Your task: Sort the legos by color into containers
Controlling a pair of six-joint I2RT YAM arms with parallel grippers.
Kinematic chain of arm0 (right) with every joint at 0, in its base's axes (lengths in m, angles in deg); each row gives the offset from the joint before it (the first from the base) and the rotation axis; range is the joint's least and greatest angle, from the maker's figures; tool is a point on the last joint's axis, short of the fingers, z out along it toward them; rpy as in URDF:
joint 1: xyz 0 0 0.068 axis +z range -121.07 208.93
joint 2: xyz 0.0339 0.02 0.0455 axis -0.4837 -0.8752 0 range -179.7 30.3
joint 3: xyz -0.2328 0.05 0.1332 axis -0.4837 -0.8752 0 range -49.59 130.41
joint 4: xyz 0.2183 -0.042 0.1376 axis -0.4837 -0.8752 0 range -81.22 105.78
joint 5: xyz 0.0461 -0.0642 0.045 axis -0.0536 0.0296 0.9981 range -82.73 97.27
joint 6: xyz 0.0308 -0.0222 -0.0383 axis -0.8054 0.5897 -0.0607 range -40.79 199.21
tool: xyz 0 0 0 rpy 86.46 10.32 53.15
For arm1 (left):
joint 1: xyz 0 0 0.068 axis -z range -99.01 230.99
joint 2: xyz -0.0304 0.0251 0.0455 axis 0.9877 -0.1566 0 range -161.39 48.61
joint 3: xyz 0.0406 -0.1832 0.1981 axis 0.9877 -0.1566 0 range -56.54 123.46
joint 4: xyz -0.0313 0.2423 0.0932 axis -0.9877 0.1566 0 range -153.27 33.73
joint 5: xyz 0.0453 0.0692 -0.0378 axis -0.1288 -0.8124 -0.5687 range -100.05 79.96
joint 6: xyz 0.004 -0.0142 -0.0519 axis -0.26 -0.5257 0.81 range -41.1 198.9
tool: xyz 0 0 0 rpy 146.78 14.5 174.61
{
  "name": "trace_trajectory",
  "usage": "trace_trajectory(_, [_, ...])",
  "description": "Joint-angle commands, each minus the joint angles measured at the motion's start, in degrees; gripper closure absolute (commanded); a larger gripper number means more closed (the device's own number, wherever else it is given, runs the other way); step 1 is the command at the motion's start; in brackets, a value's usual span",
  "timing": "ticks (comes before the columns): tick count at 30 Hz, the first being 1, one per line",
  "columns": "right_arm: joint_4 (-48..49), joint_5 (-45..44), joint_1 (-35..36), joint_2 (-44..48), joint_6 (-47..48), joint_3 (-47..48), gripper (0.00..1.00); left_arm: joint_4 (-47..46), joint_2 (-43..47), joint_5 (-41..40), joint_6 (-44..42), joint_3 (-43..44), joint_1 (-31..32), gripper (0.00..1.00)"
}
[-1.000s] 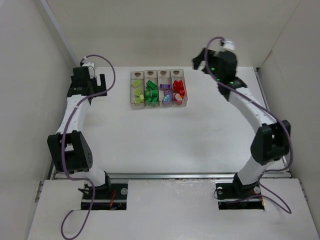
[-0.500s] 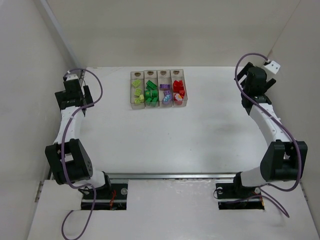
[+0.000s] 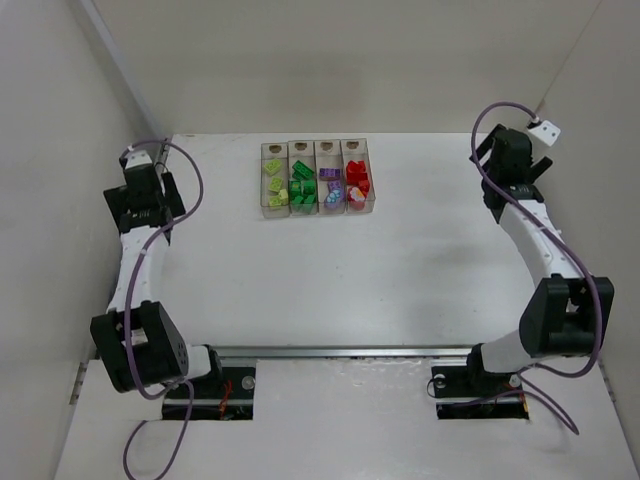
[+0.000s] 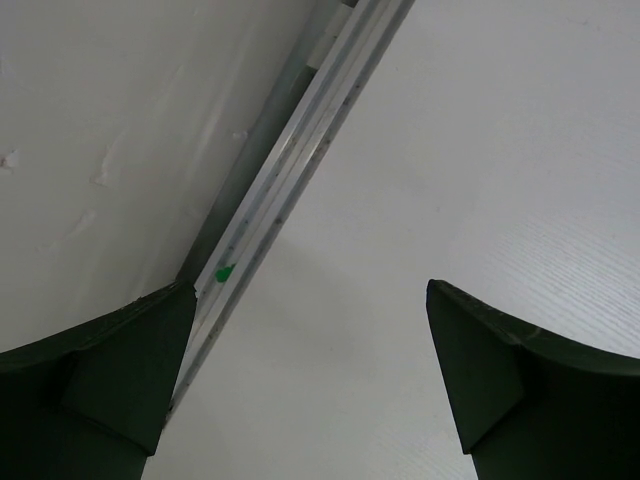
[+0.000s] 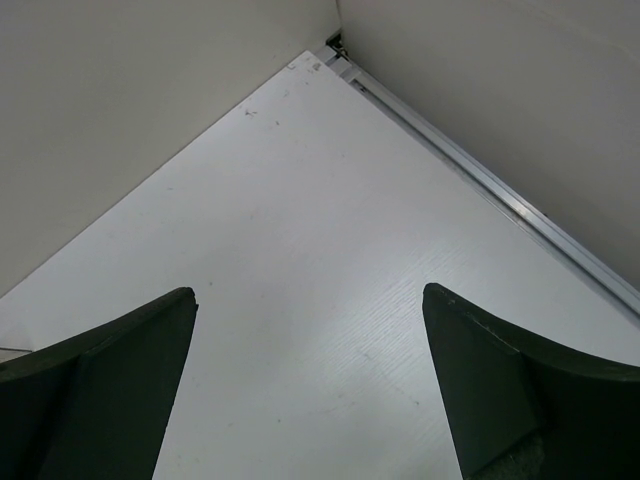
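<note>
Four joined clear containers (image 3: 317,150) stand at the back middle of the table. They hold the legos: yellow-green (image 3: 274,185), dark green (image 3: 302,186), purple (image 3: 331,185) and red (image 3: 357,183), one colour per box. My left gripper (image 3: 148,188) (image 4: 310,285) is far left of them by the table's left edge, open, with only bare table between its fingers. Over the back right corner my right gripper (image 3: 512,158) (image 5: 308,290) is open and holds nothing.
A metal rail (image 4: 290,170) runs along the table's left edge under the wall, with a small green speck (image 4: 224,271) on it. Another rail (image 5: 490,185) lines the right edge up to the back corner. White walls enclose the table on three sides.
Both arms have swung outward from near the containers: the left gripper toward the left wall, the right toward the back right corner. Both stayed open.
</note>
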Motion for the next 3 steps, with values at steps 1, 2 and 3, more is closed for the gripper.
trace_trajectory(1, [-0.08, -0.17, 0.25, 0.90, -1.46, 1.94, 0.00, -1.60, 2.94, -0.29, 1.10, -1.53, 0.14, 0.01])
trace_trajectory(2, [-0.08, 0.45, 0.25, 0.91, -2.15, 1.94, 0.00, -1.60, 2.95, -0.28, 1.10, -1.54, 0.14, 0.01])
trace_trajectory(3, [-0.08, 0.45, 0.25, 1.78, -2.16, 1.24, 0.00, -1.60, 3.47, 0.24, 1.10, -2.15, 0.14, 0.01])
